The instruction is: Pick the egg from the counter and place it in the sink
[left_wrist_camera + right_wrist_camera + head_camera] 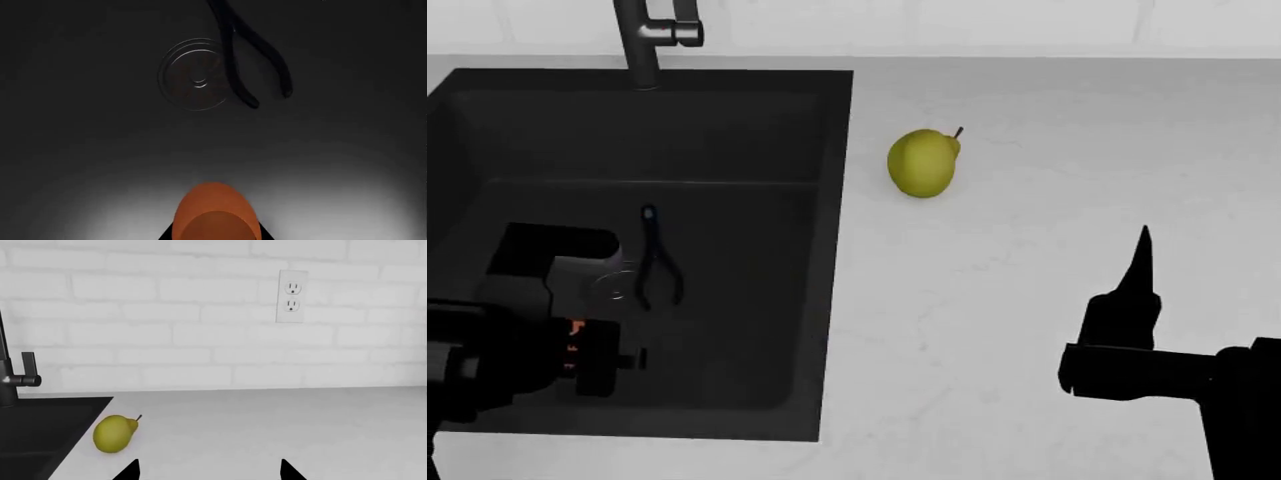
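The orange-brown egg [215, 212] sits between the dark fingers of my left gripper [213, 234], which is shut on it and holds it above the floor of the black sink [93, 150]. In the head view the left gripper [594, 355] is over the front left part of the sink [747, 230], and only a sliver of the egg [577, 327] shows. My right gripper [1141, 262] is open and empty above the white counter [1028, 190], to the right of the sink. It also shows in the right wrist view [208, 472].
A round metal drain [197, 75] and a black plier-like tool [257, 60] lie on the sink floor. A yellow-green pear [924, 163] lies on the counter beside the sink's right rim. A dark faucet [647, 35] stands behind the sink. A wall outlet [291, 296] is on the brick wall.
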`<state>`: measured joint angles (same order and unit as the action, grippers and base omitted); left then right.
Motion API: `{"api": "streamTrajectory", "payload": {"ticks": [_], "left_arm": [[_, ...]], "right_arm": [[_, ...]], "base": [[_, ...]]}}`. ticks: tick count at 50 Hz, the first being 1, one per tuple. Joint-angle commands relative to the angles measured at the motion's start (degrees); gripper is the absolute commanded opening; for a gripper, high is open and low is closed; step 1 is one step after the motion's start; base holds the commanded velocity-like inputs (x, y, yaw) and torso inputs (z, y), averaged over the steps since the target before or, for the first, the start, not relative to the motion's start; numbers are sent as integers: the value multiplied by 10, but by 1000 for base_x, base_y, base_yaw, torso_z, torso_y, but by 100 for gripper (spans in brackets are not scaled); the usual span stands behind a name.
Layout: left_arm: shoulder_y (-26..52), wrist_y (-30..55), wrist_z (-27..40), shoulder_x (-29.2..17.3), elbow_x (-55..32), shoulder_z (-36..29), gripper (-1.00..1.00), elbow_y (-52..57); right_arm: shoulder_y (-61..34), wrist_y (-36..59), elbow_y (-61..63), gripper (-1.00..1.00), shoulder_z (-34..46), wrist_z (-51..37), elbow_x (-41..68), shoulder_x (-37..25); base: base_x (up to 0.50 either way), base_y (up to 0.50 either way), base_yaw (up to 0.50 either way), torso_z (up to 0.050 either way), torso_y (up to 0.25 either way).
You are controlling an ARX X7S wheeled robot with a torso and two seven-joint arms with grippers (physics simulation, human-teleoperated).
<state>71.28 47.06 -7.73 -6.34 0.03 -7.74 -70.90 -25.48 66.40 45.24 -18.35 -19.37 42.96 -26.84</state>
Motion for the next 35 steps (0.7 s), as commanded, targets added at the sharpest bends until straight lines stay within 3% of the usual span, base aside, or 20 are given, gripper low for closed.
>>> {"api": "streamTrajectory", "payload": {"ticks": [1,4,5,35], "left_arm": [[-30,17,1,-3,-3,4,-100,-41],[-30,12,-4,-3,-1,1,-100,-41],[-29,11,0,-3,-2,5,100,-41],[15,-50,16,0,-6,21,100,-41]], "right_arm": [[-2,2,-1,100,3,-5,3,-1],[-2,1,0,100,2,-6,4,-2],[-1,0,0,100,2,-6,4,-2],[0,-12,-4,100,6,-9,10,-3]], "base": [[-16,0,3,0,0],[-5,0,3,0,0],[-14,0,3,0,0],[-3,0,1,-1,0]]}}
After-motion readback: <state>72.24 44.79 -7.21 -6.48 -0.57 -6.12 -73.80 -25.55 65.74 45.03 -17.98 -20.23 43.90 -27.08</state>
